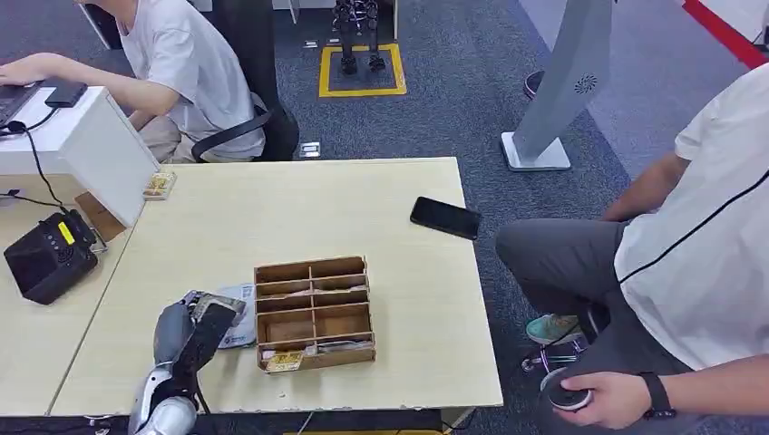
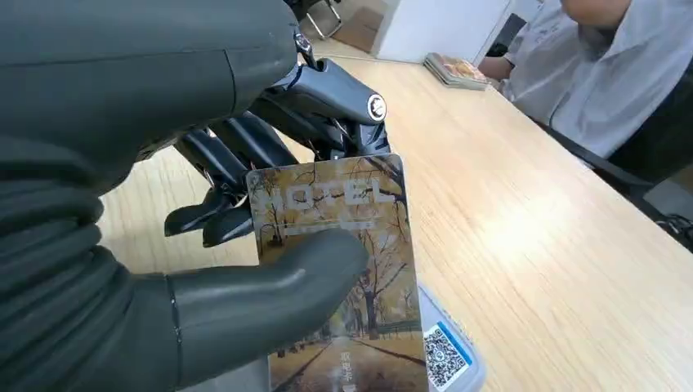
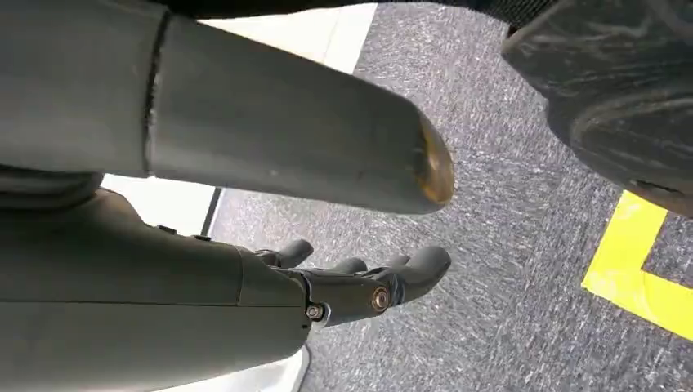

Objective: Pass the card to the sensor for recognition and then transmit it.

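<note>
A: Where is the card [image 2: 343, 269]?

B: In the left hand [image 1: 195, 331], pinched between the thick thumb on its printed face and the dark fingers [image 2: 233, 175] behind it. It hangs over the table [image 1: 272, 208], just beside the wooden divider tray [image 1: 313, 313].

A: How will it handle?

B: I'd judge it thin, light and stiff, with a glossy face that could slide under the thumb. The hold sits near the middle of one long edge, which leaves the far part bare for reading; that looks sound to me.

A: Which way does it point?

B: In the left wrist view its long axis runs across the thumb, with the "HOTEL" end out by the fingertips. Its face is turned towards the thumb.

A: And the sensor?

B: Probably the white pad with the QR code on the table, just under the card.

A: The right hand [image 3: 359, 282]?

B: It hangs over the carpet, fingers loosely apart, holding nothing.
</note>
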You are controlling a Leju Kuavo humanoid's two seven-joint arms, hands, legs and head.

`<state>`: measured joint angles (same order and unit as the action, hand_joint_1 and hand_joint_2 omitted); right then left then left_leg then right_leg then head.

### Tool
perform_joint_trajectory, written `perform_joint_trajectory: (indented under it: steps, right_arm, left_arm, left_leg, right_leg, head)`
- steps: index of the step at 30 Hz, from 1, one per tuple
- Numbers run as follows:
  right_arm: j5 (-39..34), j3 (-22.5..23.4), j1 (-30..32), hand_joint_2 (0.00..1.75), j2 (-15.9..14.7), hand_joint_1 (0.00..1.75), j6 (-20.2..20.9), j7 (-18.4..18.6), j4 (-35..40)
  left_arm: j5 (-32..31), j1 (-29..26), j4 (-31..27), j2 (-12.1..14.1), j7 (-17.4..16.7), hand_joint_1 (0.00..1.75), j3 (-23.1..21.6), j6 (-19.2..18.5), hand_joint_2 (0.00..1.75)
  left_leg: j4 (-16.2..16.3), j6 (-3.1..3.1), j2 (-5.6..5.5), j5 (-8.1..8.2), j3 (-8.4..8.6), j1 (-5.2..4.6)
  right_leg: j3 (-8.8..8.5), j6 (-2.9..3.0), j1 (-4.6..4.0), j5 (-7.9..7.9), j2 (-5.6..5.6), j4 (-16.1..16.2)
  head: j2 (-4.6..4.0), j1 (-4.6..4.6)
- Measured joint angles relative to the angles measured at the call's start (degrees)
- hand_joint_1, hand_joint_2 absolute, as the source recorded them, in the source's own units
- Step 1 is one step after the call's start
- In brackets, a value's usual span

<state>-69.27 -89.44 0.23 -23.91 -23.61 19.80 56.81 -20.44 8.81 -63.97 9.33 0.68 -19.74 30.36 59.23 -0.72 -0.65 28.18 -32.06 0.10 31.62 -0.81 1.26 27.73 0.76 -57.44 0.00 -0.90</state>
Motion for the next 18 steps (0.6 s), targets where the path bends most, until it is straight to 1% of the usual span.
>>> perform_joint_trajectory:
  steps: [8, 18]
  right_arm:
    - [-1.00, 0.00, 0.00, 0.00, 0.11, 0.00, 0.04, -0.70, -0.09]
    - [-1.46, 0.00, 0.01, 0.00, 0.13, 0.00, 0.04, -1.11, -0.13]
  left_arm:
    - [-1.29, 0.33, 1.94, -0.39, -0.24, 1.75, -0.02, 1.05, 1.75]
    - [-1.22, 1.29, 5.03, -0.83, 0.17, 1.75, -0.02, 1.57, 1.75]
  left_leg:
    - [0.00, -0.02, 0.00, -0.01, 0.00, 0.00]
    - [0.00, -0.02, 0.00, -0.01, 0.02, 0.00]
  right_leg:
    - [-0.01, 0.00, 0.00, 0.00, 0.00, 0.00]
    - [-0.02, 0.00, 0.00, 0.00, 0.00, 0.00]
  head:
    - [0.00, 0.00]
    - [0.00, 0.00]
